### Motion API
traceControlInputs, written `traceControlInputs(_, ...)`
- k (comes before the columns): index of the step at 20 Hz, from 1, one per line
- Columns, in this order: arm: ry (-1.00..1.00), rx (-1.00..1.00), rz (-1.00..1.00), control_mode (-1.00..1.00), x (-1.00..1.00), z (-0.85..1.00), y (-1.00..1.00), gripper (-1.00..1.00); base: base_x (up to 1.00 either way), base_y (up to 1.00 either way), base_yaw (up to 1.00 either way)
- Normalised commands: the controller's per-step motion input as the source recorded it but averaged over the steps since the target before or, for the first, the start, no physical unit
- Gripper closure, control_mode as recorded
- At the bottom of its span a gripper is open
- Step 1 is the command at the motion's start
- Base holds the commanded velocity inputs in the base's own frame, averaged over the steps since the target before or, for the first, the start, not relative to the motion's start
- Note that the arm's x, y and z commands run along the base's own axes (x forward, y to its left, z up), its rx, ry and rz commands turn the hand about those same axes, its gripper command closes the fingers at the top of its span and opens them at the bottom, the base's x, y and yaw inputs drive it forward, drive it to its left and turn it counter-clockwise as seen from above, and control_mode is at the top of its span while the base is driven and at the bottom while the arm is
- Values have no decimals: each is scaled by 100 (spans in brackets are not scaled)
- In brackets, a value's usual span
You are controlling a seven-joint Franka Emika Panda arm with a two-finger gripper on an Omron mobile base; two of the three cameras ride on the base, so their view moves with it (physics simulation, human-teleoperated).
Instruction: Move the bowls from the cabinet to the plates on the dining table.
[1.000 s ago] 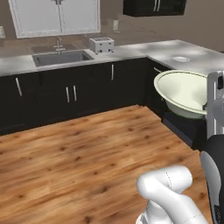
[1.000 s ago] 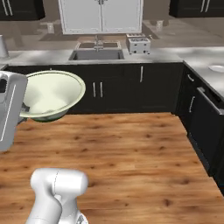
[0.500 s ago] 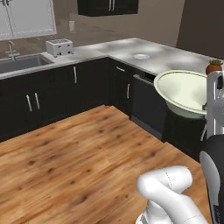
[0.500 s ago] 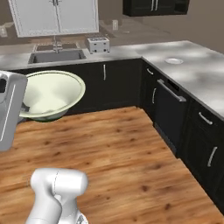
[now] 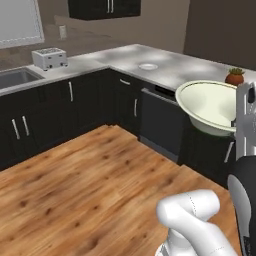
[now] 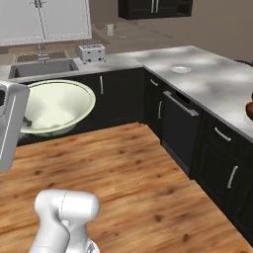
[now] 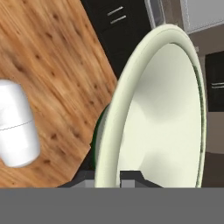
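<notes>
Cream-white bowl [image 5: 212, 106] held aloft over the wood floor [image 5: 85, 185], jaws clamped on its rim, apparently near the corner desk [image 6: 212, 81], toaster [image 5: 49, 58] behind.

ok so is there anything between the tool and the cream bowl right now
No. The tool is shut on the cream bowl, its fingertips pinching the rim, so nothing sits between them. The bowl is carried in the air above the wood floor, beside the dark cabinets. Whether the counter at the right with the white plate on it is the dining table can't be told from these views, so that path can't be judged.
</notes>
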Motion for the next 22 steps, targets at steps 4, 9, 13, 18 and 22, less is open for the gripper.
traceControlInputs(4,0,0,0,100,0,0,0,100,73,32,-17)
traceControlInputs(9,0,0,0,100,0,0,0,100,74,24,-16)
traceControlInputs(13,0,0,0,100,0,0,0,100,72,10,-17)
traceControlInputs(18,0,0,0,100,0,0,0,100,68,3,-18)
traceControlInputs(22,0,0,0,100,0,0,0,100,64,3,-19)
